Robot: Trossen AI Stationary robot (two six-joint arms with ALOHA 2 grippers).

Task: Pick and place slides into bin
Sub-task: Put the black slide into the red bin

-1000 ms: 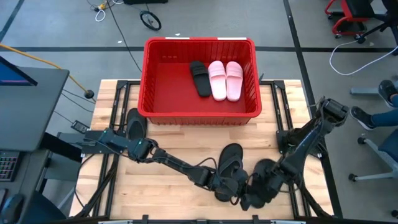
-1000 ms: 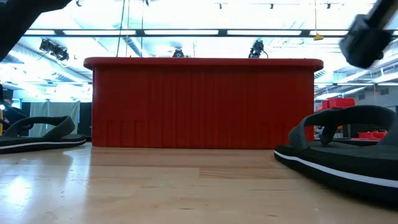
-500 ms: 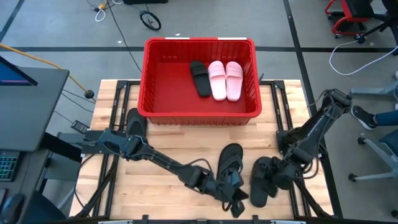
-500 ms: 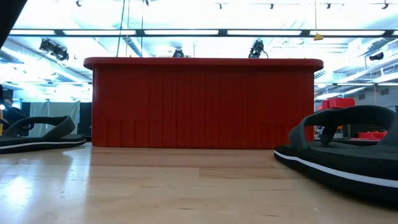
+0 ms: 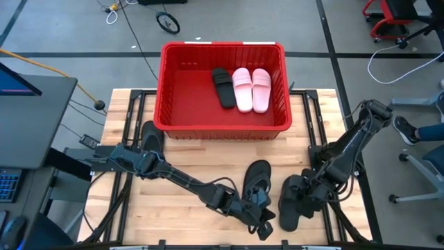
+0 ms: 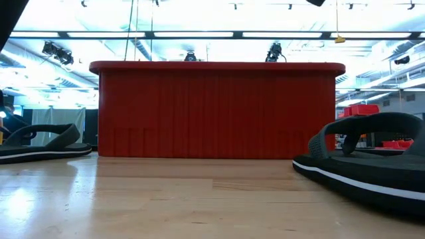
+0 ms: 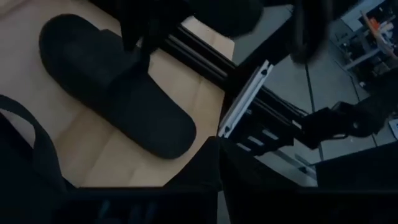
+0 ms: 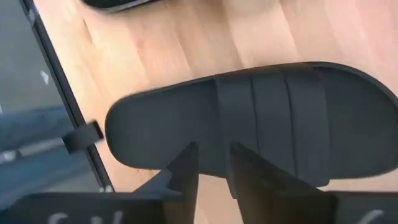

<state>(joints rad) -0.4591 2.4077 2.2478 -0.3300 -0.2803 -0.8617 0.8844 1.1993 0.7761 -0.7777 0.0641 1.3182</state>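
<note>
Right gripper [image 5: 310, 196] has just let its fingers part over the black slide [image 8: 261, 121] by the table's right edge; nothing held, so three slides only in the bin [image 5: 177, 104].

Our left arm stretches low across the table front, its tool [image 5: 263, 226] near the front edge, fingers pinched together. Our right arm folds down from the right side, its tool [image 5: 310, 196] low over the table, fingers [image 8: 180, 168] a narrow gap apart. The two tools sit near each other, not touching.
</note>
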